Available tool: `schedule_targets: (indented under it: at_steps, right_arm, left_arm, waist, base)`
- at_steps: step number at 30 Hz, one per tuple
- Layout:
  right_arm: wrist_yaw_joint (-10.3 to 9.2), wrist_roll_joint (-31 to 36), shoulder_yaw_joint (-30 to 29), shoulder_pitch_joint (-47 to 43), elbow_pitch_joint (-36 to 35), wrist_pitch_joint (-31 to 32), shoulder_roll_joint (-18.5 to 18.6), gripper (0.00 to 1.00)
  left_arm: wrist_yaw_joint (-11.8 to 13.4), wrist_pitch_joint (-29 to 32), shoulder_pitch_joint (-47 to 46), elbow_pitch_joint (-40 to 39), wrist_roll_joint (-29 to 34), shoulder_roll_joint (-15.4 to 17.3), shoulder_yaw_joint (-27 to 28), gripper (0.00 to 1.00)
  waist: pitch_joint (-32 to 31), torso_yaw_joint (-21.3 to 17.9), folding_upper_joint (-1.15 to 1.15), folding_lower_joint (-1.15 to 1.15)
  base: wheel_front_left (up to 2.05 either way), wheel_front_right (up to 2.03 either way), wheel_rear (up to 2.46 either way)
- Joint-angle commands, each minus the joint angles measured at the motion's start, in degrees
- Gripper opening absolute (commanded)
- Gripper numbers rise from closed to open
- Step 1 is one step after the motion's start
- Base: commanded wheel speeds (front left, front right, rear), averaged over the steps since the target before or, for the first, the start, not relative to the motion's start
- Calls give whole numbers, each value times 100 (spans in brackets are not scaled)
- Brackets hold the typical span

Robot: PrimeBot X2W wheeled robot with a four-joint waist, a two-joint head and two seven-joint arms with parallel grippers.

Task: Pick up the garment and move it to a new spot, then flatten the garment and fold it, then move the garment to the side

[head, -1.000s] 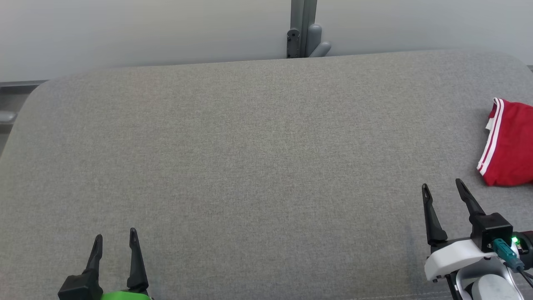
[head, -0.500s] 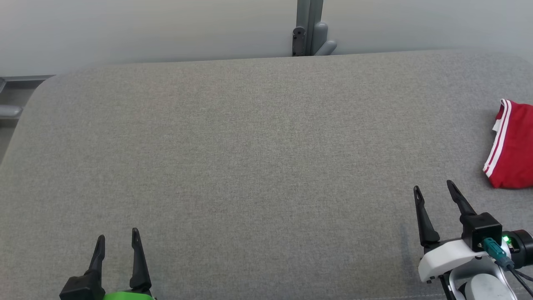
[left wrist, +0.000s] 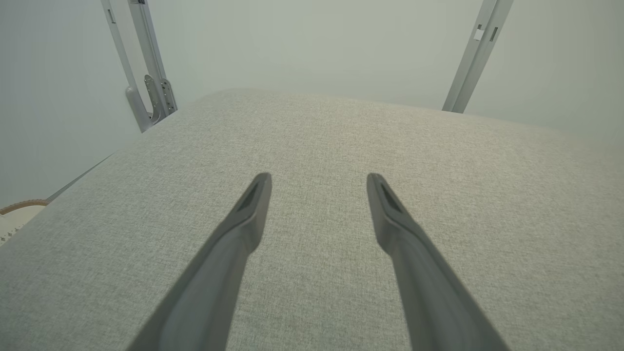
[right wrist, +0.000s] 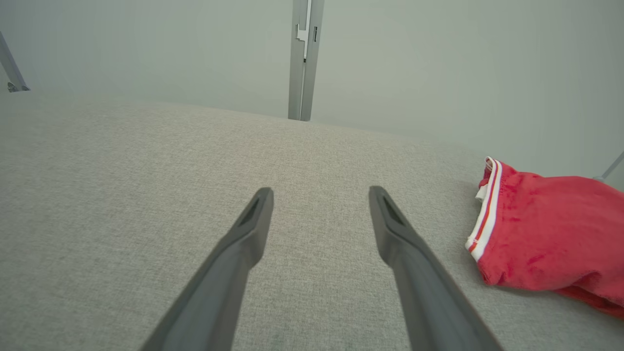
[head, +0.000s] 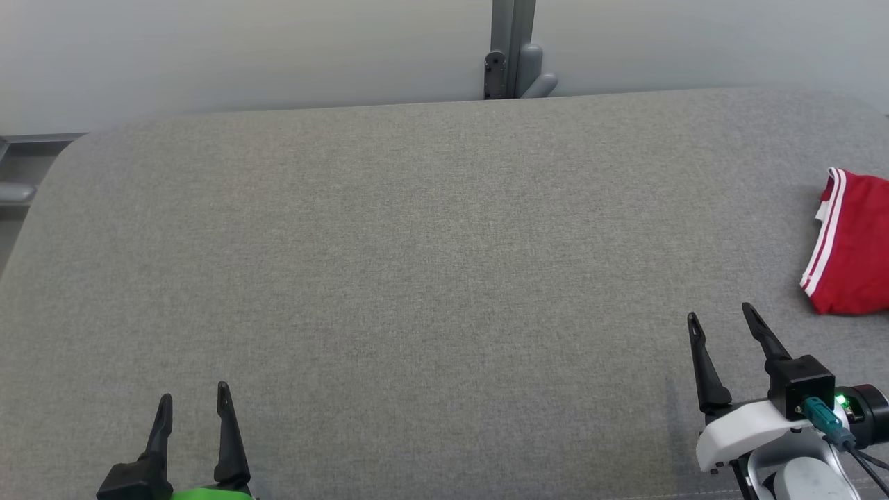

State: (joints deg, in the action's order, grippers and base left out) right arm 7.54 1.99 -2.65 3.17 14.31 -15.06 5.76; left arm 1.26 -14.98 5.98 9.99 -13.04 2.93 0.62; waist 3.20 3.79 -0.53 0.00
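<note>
We see the red garment [head: 851, 243] lying on the grey desk [head: 417, 243] at its right side, near our right gripper [head: 719, 311] but apart. That gripper and our left gripper [head: 194, 390] are both released and empty.

Garment [head: 853, 243] cropped at right edge

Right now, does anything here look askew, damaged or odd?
Nothing stands out. The red garment with white stripes lies bundled at the right of the grey fabric table; left gripper and right gripper stand open.
</note>
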Motion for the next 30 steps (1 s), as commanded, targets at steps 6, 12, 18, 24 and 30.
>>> schedule_targets:
  at_steps: [6,12,18,24,30]
  right_arm:
    - [-11,-35,-18,-1,-16,-15,13,100]
    - [-12,-7,14,-19,-96,-15,28,100]
    - [1,0,16,-97,54,16,-24,0]
    - [1,-276,-14,-169,277,110,-106,0]
    - [0,-1052,-45,-139,233,284,-121,0]
  left_arm:
    - [-35,-19,24,6,34,4,49,100]
    - [-28,-19,48,-1,25,6,49,100]
    - [-34,34,46,189,-21,-39,20,0]
    - [-59,110,10,404,-300,-61,33,0]
    - [-128,283,-89,392,-945,-55,81,0]
  waist:
    - [-21,-536,53,0]
    - [-34,-532,53,0]
    - [-37,-502,0,0]
    - [-43,-502,1,0]
    - [-56,-496,4,0]
  base:
    - [0,0,0]
    - [0,0,0]
    - [0,0,0]
    - [0,0,0]
    - [0,0,0]
